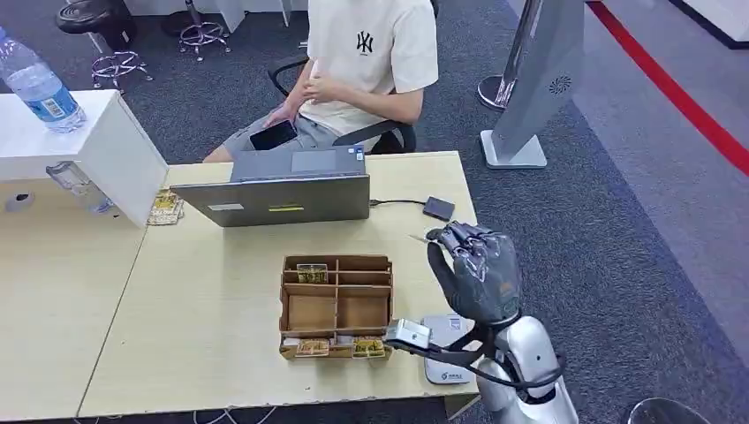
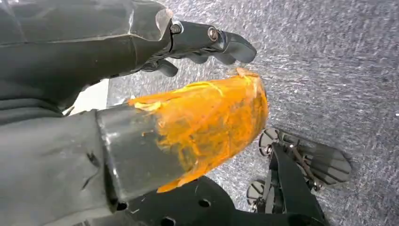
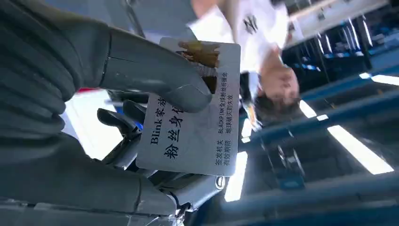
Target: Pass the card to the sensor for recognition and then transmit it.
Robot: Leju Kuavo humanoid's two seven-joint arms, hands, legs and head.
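Plainly white card (image 3: 197,113) with dark print, pinched by right hand (image 3: 155,94), left hand (image 2: 197,44) empty, fingers apart

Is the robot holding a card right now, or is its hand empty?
Holding one. In the right wrist view the right hand pinches a printed card between thumb and fingers.

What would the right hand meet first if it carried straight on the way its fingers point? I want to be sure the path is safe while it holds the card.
Judging from the head view, the right hand holds the card above the table's right edge, fingers pointing up and away toward the small black device and the seated person. At that height the way looks free, though depth is unclear.
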